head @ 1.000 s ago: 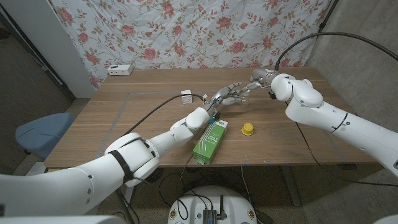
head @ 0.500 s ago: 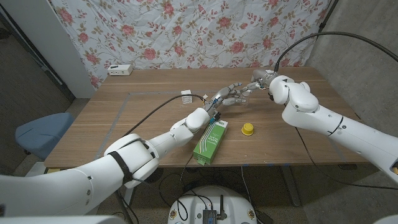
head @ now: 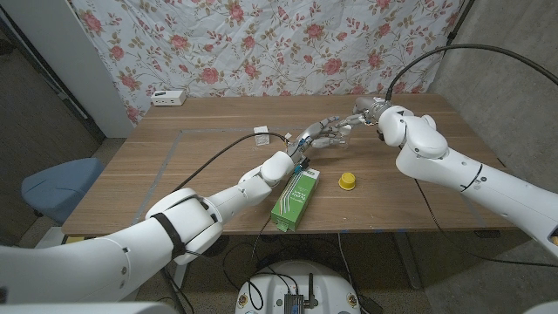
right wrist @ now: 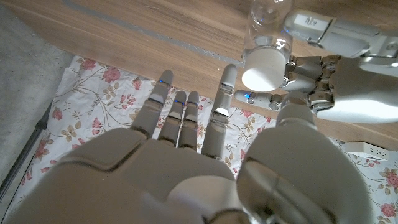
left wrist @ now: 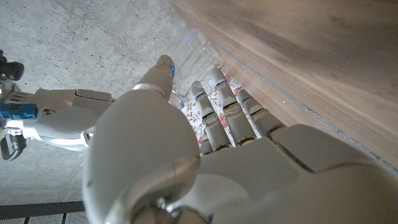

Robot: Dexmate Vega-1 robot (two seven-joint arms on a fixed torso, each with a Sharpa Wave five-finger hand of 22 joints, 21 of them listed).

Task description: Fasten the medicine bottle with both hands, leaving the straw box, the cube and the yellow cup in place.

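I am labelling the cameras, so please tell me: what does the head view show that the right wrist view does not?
Head view alone: the green straw box, the yellow cup and the small cube on the wooden table. Right wrist view alone: the bottle's white cap, seen close, with the right hand open before it. Both: the left hand holding the clear medicine bottle.

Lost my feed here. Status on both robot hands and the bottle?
Left robot hand holds the medicine bottle, white cap on. Right robot hand open, fingers spread just short of the cap. Straw box, yellow cup sit clear.
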